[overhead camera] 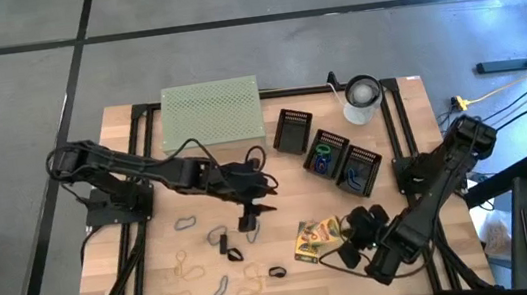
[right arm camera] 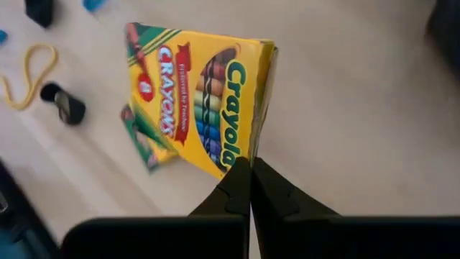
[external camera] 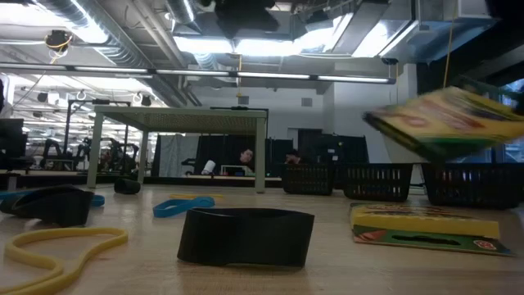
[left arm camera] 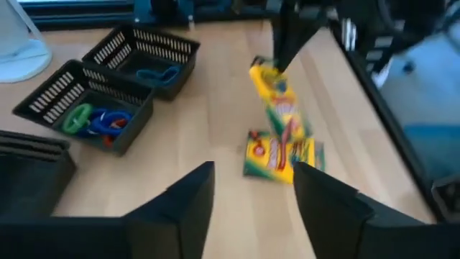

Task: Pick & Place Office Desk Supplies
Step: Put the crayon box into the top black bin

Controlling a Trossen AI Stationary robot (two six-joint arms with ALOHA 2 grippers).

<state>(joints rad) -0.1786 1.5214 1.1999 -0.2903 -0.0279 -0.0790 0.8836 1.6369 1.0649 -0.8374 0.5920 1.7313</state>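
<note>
Two yellow-green crayon boxes show near the table's near right. One crayon box [right arm camera: 194, 93] is in the air, tilted, with my right gripper [right arm camera: 249, 169] shut on it; in the low view this box [external camera: 446, 123] hangs above the other. The second box [left arm camera: 277, 155] lies flat on the table. My left gripper [left arm camera: 251, 194] stands open at mid-table [overhead camera: 250, 215], above the wood, with nothing between its fingers. Rubber bands [overhead camera: 193, 270] and small black clips [overhead camera: 277, 272] lie on the near left of the table. My right gripper pinches the lifted crayon box between its two fingers at a corner of its thin side edge [right arm camera: 256, 140], beside the brand lettering. The fingers slant down at it from the table's right. The box is clear of the table and tilted, above the second box.
Three black baskets [overhead camera: 292, 129] [overhead camera: 327, 152] [overhead camera: 360, 168] stand in a row at the back right; one holds coloured bands [left arm camera: 97, 121], another a blue band [left arm camera: 154, 74]. A pale green perforated rack [overhead camera: 212, 111] and a white cup [overhead camera: 362, 100] stand along the far edge.
</note>
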